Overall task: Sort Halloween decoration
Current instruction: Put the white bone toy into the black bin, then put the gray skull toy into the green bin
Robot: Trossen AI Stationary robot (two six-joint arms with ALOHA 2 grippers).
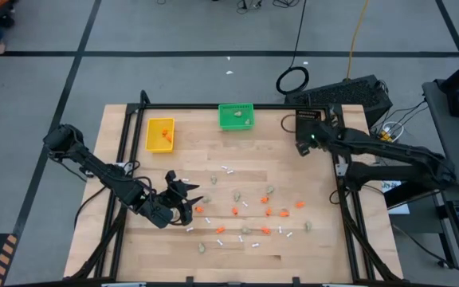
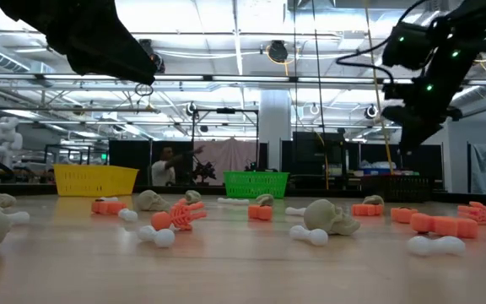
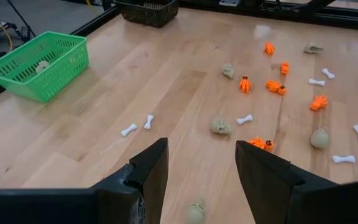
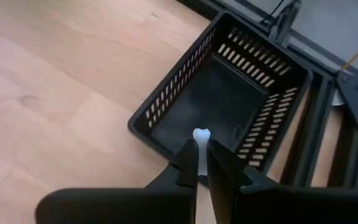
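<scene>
Right gripper (image 4: 202, 163) pinches a white bone (image 4: 201, 138), long axis upright, directly over the black bin (image 4: 229, 99). Left gripper (image 3: 201, 168) spread, empty, far from bin.

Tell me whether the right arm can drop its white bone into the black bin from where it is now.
Probably yes. The right claw is shut on the white bone and hangs above the black bin, whose open top has nothing over it.
</scene>
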